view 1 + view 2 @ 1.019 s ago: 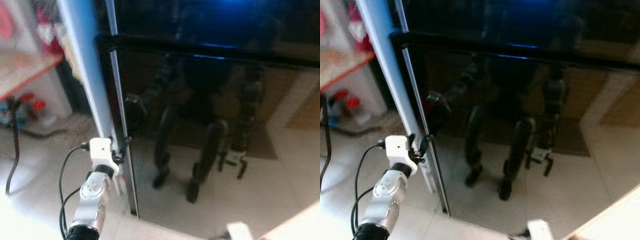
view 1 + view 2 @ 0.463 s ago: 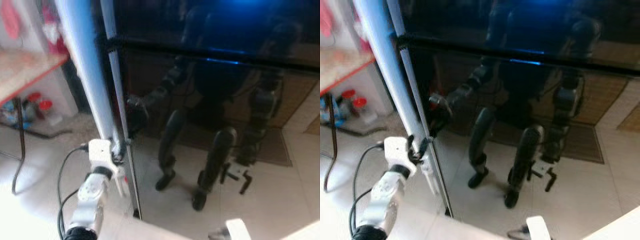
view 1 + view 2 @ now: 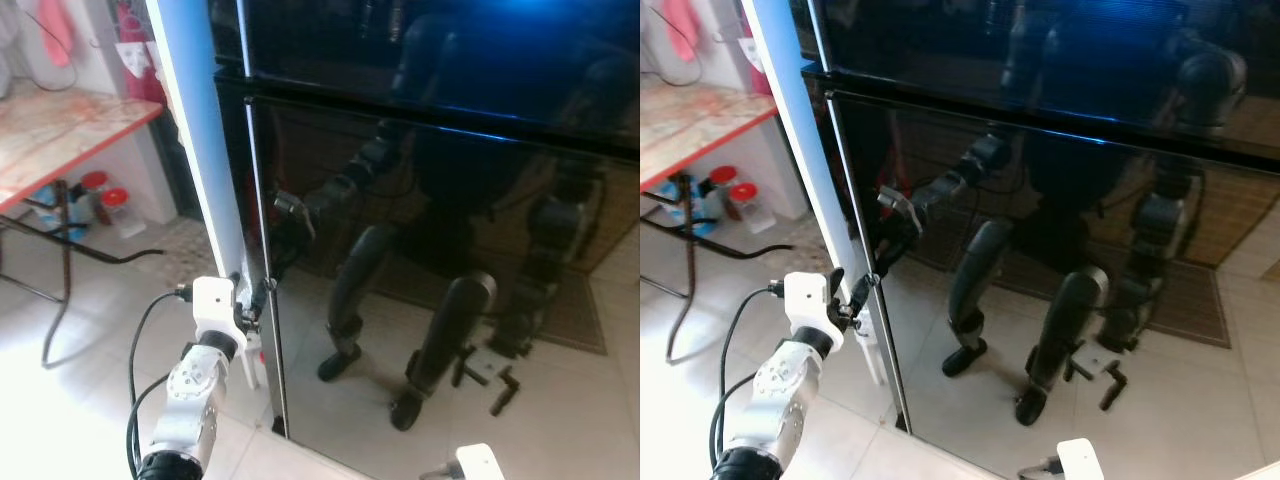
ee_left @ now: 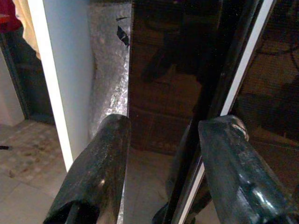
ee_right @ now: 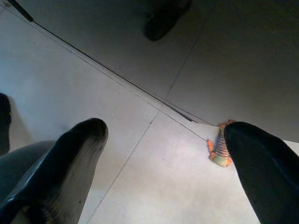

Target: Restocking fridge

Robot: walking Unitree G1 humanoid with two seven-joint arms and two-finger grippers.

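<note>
The fridge has glossy black doors, a lower door (image 3: 450,300) and an upper door (image 3: 420,40), with a white side wall (image 3: 195,150). My reflection shows in the glass. My left gripper (image 3: 250,305) is at the left edge of the lower door, at about mid height. In the left wrist view the left gripper (image 4: 168,126) is open, with the door's pale edge strip (image 4: 233,79) running behind the tip of its right finger. My right gripper (image 5: 166,130) is open, hangs low over the tiled floor and holds nothing.
A table with a red edge (image 3: 60,130) stands on the left, with red-lidded jars (image 3: 105,200) under it. A black table leg reaches over the floor. A small orange striped scrap (image 5: 219,151) lies on the tiles by the right gripper.
The whole picture has shifted as the camera moved, and more of the table and floor shows on the left. My left gripper stays at the lower door's left edge.
</note>
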